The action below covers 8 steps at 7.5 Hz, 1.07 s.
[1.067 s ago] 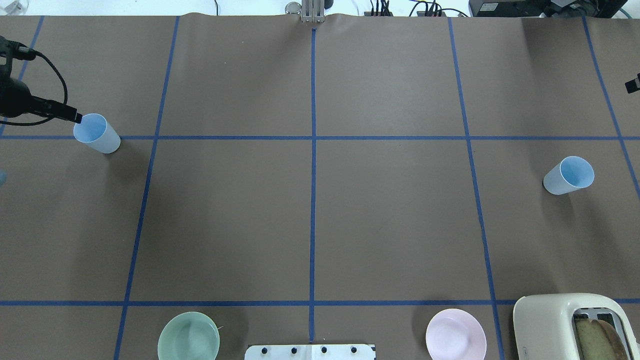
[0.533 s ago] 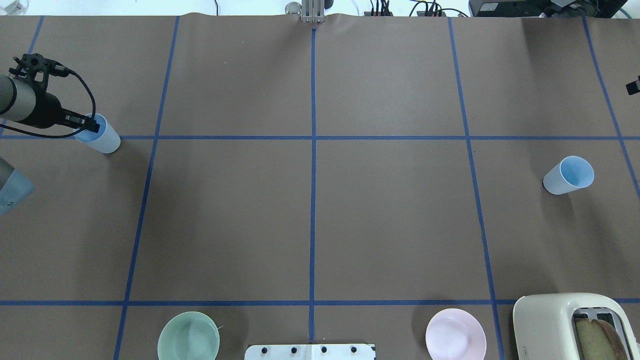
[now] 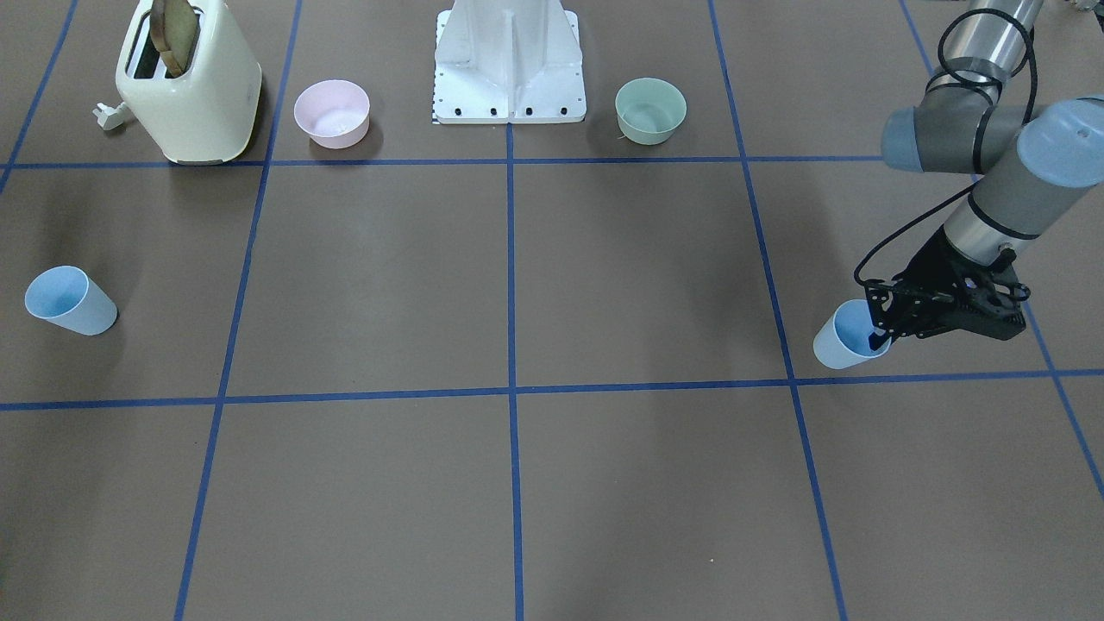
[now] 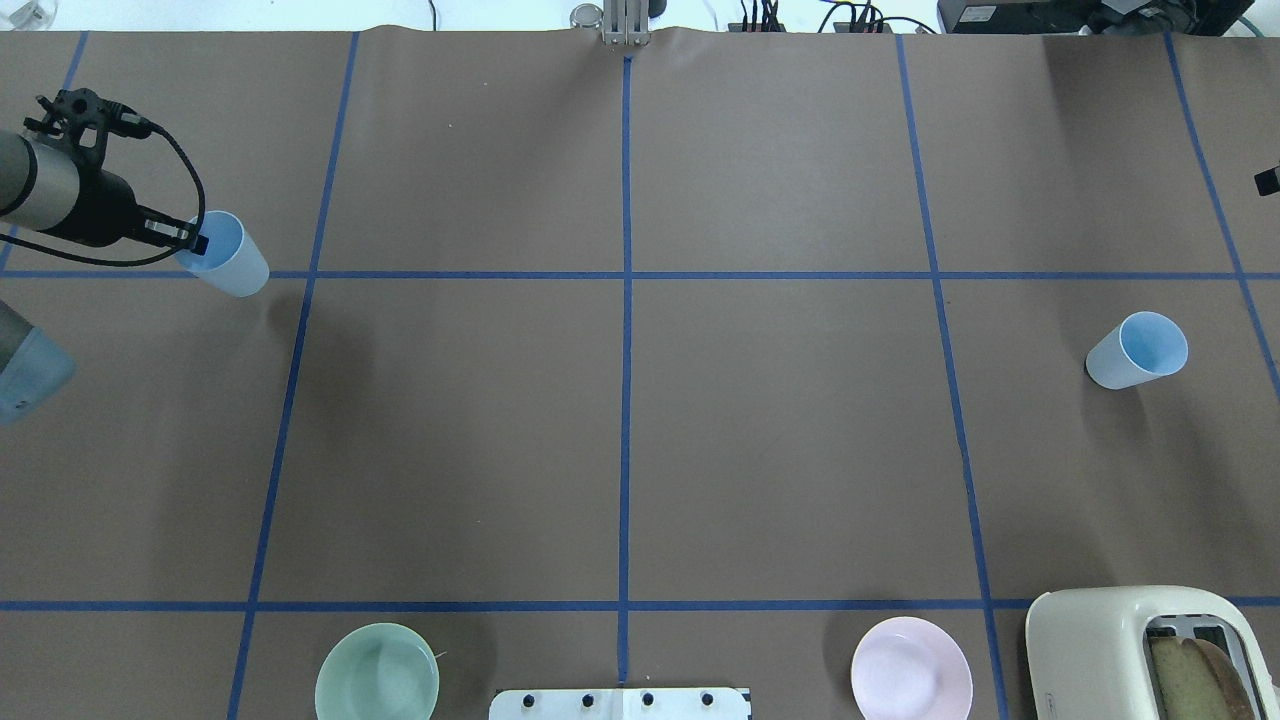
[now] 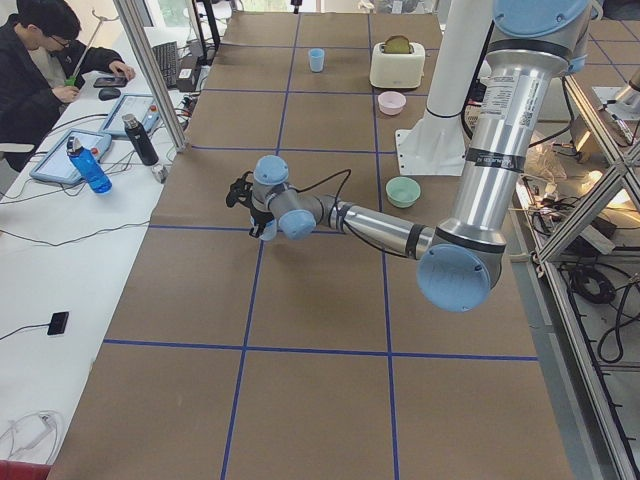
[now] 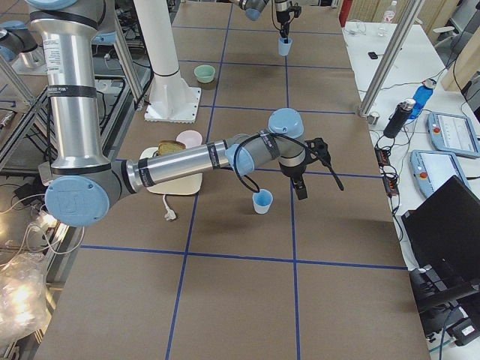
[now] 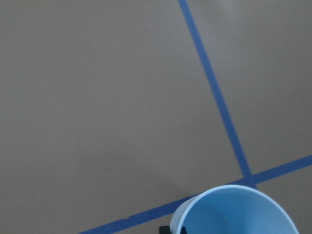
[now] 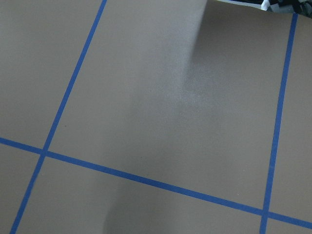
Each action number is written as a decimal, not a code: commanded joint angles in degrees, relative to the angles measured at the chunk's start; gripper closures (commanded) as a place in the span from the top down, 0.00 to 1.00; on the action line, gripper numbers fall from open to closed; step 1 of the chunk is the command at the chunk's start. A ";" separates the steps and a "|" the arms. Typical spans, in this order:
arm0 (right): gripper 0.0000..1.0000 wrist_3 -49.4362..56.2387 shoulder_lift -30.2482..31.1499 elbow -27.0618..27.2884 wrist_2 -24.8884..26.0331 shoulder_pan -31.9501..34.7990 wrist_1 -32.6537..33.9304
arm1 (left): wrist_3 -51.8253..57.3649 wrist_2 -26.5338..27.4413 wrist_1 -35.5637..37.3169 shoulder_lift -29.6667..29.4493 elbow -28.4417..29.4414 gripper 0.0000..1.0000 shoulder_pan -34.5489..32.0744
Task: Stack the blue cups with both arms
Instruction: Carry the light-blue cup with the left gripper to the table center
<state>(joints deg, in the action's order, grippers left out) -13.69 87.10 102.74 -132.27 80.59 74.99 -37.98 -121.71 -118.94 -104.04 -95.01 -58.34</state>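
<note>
No lettering can be read in any view. A dark printed strip runs along the upright tube of the left arm and another along the right arm, both too small to make out
</note>
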 commanded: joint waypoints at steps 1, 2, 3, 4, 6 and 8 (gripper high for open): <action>1.00 -0.11 0.09 0.00 -0.01 0.00 -0.02 | -9.78 2.16 16.06 -7.28 -9.90 0.00 3.29; 1.00 -0.11 0.26 0.09 -0.01 0.00 -0.02 | -17.66 8.36 18.20 -11.75 -10.02 0.00 10.19; 1.00 -0.20 0.35 0.09 -0.01 0.00 -0.02 | -24.62 13.99 22.05 -17.37 -8.98 0.00 18.10; 1.00 -0.03 0.35 0.00 -0.01 0.00 -0.02 | -28.51 17.61 25.48 -23.86 -5.83 0.00 22.79; 1.00 -0.02 0.44 0.00 -0.01 0.00 -0.02 | -32.41 23.95 25.08 -28.49 -0.54 0.00 29.84; 1.00 -0.29 0.44 0.09 -0.01 0.00 -0.02 | -32.33 25.38 24.12 -28.32 0.44 0.00 33.37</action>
<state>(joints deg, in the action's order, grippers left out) -13.85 87.53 102.79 -132.27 80.59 74.97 -70.00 -97.57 -94.20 -132.04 -95.44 -27.31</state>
